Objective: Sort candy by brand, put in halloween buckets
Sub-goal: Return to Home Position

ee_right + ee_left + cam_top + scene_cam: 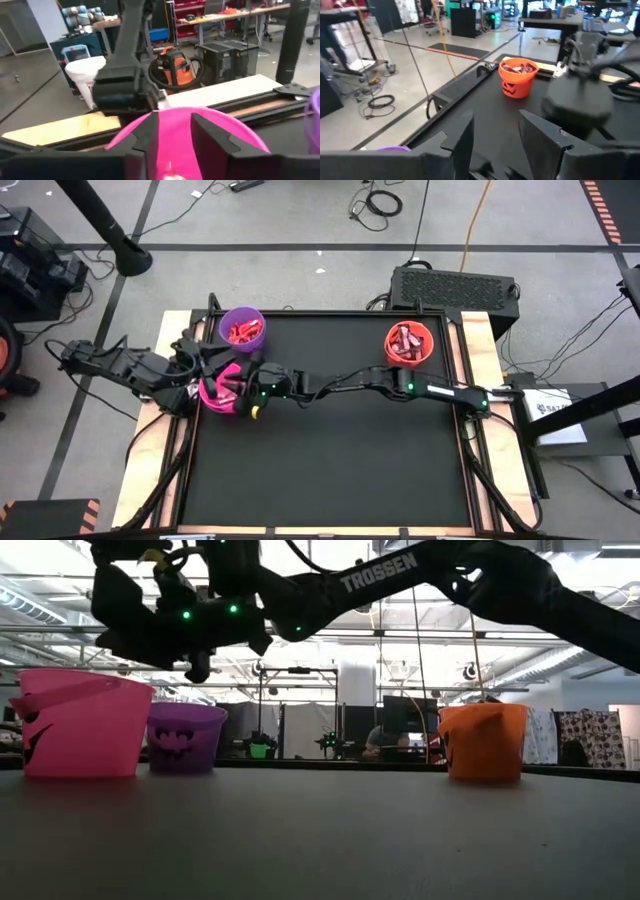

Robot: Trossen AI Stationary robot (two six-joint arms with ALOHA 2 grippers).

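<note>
Back-left corner of the black worktop: small round purple plastic pail (bat cut-out on its face in the low view), shiny red packets inside. Just in front of it, at the left edge: magenta-pink plastic pail, also with contents, too hidden by the arm to identify. Back-right corner: orange plastic pail with a jack-o'-lantern face, filled with darker brown-red bars.

No loose sweets spotted on the worktop in the high or low view. Judged from that: sorting done or all but done, all 3 pails loaded, only the arms' retreat left.

Right gripper stretched across the worktop, hanging directly above the pink pail's mouth, fingers apart, nothing between them. Left gripper waiting at the left edge beside the pink and purple pails, aimed toward the orange one, fingers likewise apart and empty.

Writing: "TROSSEN" in white capitals along the right arm. Wrapper brands too small to read. White label at the right side, off the worktop (illegible).
</note>
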